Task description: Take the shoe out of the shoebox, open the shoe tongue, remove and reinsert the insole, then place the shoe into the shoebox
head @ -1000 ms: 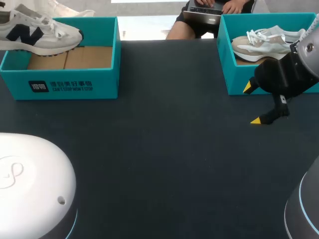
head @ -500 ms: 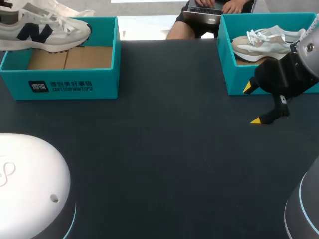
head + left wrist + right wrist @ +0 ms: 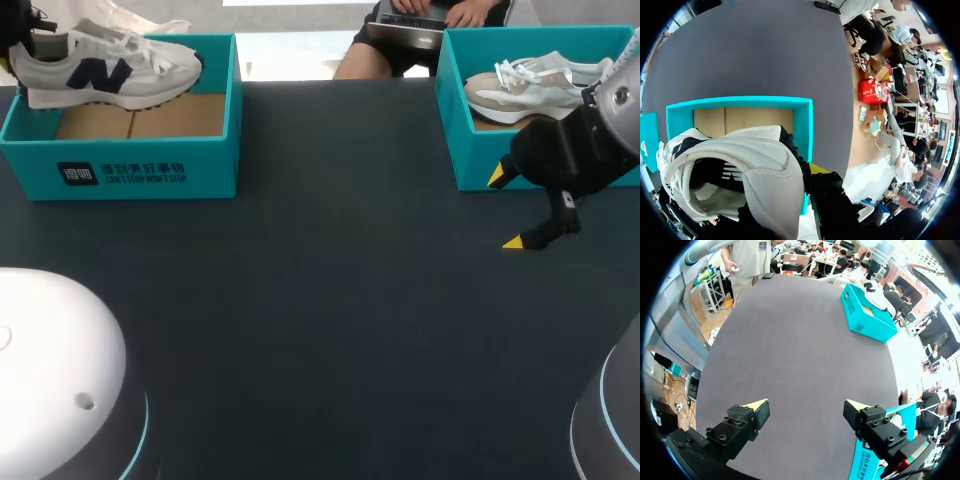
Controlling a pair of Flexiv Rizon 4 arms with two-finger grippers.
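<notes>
Dark table [image 3: 330,300] spanning frame. Left gripper [image 3: 18,45] clamping shoe [image 3: 110,70] by heel at upper left, holding it over box [image 3: 140,170], likely clearing walls. Right gripper [image 3: 504,210] hovering mid-right, fingers apart, idle.

Barely any of the left gripper [image 3: 14,38] in the head view, chopped off by the corner right at the heel of the shoe [image 3: 110,68]. Buried under that shoe from the left wrist too, just a sliver of one yellow fingertip [image 3: 817,168] poking out, so no seeing the actual contact. Right shoebox [image 3: 452,120] cut off at the edge, second shoe [image 3: 530,85] partly behind the right arm [image 3: 590,140]. From the right wrist, left shoebox [image 3: 865,322] way too small for detail.
</notes>
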